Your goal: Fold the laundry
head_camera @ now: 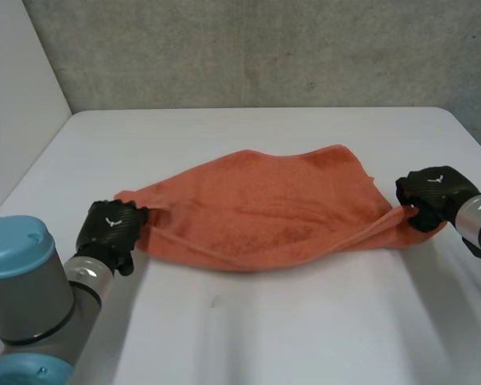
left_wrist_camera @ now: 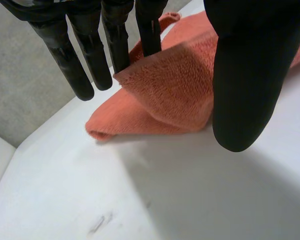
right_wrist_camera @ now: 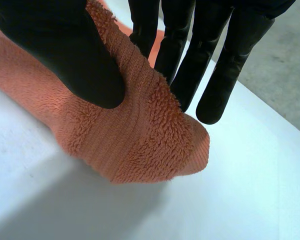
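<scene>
An orange towel (head_camera: 264, 204) lies loosely spread out across the middle of the white table (head_camera: 272, 337). My left hand (head_camera: 108, 228) is at the towel's left corner. In the left wrist view its fingers (left_wrist_camera: 90, 60) are straight, and the raised towel corner (left_wrist_camera: 175, 85) stands between them and the thumb, which is held apart from them. My right hand (head_camera: 433, 192) is at the towel's right end. There the thumb (right_wrist_camera: 65, 50) presses the towel's corner (right_wrist_camera: 140, 140) against the fingers, so the hand is shut on it.
A grey wall runs behind the table's far edge (head_camera: 256, 109). Bare white tabletop lies in front of the towel and behind it.
</scene>
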Motion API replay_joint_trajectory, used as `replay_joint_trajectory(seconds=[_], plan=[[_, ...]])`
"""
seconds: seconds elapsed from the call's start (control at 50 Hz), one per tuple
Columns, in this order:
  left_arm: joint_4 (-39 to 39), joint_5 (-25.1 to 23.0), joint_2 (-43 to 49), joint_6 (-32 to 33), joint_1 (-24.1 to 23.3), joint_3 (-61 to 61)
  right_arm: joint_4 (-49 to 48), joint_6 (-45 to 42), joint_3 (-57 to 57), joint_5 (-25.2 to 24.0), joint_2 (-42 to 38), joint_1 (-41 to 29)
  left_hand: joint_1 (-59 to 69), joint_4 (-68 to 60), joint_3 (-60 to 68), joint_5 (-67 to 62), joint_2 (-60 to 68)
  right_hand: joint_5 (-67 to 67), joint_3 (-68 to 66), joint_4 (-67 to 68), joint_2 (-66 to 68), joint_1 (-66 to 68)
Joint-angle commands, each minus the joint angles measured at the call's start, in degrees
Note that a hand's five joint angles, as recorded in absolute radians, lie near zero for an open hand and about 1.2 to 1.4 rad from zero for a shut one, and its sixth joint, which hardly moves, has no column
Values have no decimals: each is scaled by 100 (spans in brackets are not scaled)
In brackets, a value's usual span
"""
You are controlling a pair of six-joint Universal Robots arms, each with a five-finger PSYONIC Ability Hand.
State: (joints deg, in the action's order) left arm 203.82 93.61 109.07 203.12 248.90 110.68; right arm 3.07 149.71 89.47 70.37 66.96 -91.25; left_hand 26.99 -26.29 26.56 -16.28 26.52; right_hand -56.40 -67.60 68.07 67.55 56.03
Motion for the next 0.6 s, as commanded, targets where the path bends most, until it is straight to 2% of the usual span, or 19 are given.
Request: replay_joint_trajectory(seconds=[0.02, 0.18, 0.2, 0.22, 0.24, 0.26, 0.28, 0.38, 0.48, 0.52, 0.6], plan=[[-18, -45, 176, 0, 281, -126, -474, 313, 642, -173, 185, 195, 240, -310, 283, -311, 287, -1360, -1240, 1193, 1245, 2397], [-44, -97, 159, -1, 483, -293, -746, 270, 923, -375, 177, 221, 424, -494, 467, -494, 470, -1360, -1240, 1193, 1245, 2397], [-131, -150, 132, 8, 518, -302, -755, 261, 941, -401, 177, 221, 991, -1062, 1034, -1062, 1038, -1360, -1240, 1193, 1245, 2397], [-132, -150, 132, 8, 519, -302, -755, 261, 941, -402, 177, 221, 997, -1067, 1040, -1068, 1044, -1360, -1240, 1193, 1245, 2397], [-297, -203, 54, 8, 545, -311, -755, 243, 967, -402, 177, 213, 2079, -2150, 2122, -2150, 2126, -1360, -1240, 1193, 1245, 2397], [-299, -203, 53, 8, 545, -311, -764, 234, 985, -410, 177, 213, 2090, -2161, 2133, -2161, 2137, -1360, -1240, 1193, 1245, 2397], [-612, -212, -173, 0, 589, -319, -773, 217, 994, -410, 177, 213, 3090, -3160, 3133, -3160, 3136, -1360, -1240, 1193, 1245, 2397], [-1194, -195, -553, -18, 747, -293, -790, 217, 1011, -419, 177, 221, 3235, -3305, 3278, -3305, 3281, -1360, -1240, 1193, 1245, 2397], [-1143, -230, -580, -9, 818, -232, -808, 217, 1003, -419, 177, 221, 3335, -3406, 3378, -3406, 3382, -1360, -1240, 1193, 1245, 2397], [-1038, -238, -475, 0, 818, -240, -808, 217, 1011, -419, 177, 213, 4572, -4643, 4615, -4643, 4619, -1360, -1240, 1193, 1245, 2397], [-871, -291, -160, 0, 835, -293, -808, 217, 1020, -419, 177, 204, 4582, -4652, 4625, -4653, 4629, -1360, -1240, 1193, 1245, 2397]])
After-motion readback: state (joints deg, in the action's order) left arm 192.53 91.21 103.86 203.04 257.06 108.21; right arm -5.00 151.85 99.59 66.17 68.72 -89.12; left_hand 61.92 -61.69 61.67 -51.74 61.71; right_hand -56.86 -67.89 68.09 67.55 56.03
